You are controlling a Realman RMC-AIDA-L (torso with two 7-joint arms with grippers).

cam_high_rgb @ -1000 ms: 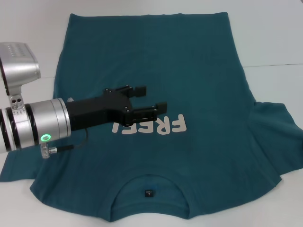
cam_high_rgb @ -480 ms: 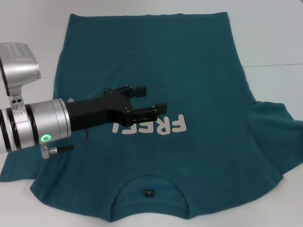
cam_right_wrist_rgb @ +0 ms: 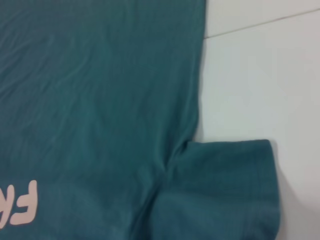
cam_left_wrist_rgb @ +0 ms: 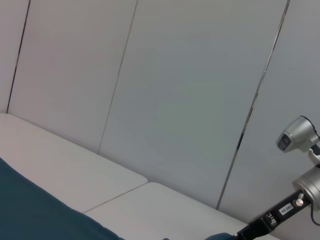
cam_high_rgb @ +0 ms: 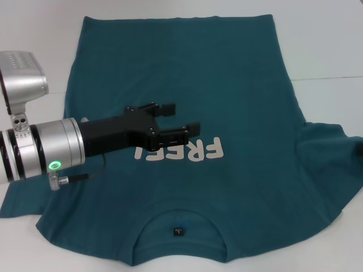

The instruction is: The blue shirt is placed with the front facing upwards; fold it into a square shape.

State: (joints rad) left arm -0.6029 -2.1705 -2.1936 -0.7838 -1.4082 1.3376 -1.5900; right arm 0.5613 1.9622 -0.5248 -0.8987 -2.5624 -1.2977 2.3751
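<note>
Left gripper (cam_high_rgb: 177,119): black two-finger unit, jaws parted with nothing between them; it hangs over the chest of the shirt, its fingertips just above the first letters of the print.
Left gripper fingers (cam_high_rgb: 187,131): two short black pads, one nearer the hem and one nearer the print, apart from each other; whether they touch the cloth cannot be told.
Left arm (cam_high_rgb: 42,153): silver cylindrical wrist with a lit green ring, reaching in from the shirt's left-sleeve side and covering that sleeve area.
Right gripper: its fingers are closed on the right sleeve; its wrist camera looks down on the shirt's right side seam and right sleeve.
Blue shirt (cam_high_rgb: 227,90): dark teal T-shirt lying mostly flat, front up, on the white table; neckline nearest the robot, hem at the far side.
Print (cam_high_rgb: 198,150): pale pinkish letters across the chest, partly hidden by the left gripper.
Label (cam_high_rgb: 178,230): small black tag inside the neckline, near the shirt's closest edge.
Right sleeve (cam_right_wrist_rgb: 225,190): spread outward from the body of the shirt, its outer end held up by the right gripper.
Table (cam_high_rgb: 329,51): white surface, with a thin seam line running out from the shirt's right edge.
Wall panels (cam_left_wrist_rgb: 175,90): pale grey, beyond the table in the left wrist view.
</note>
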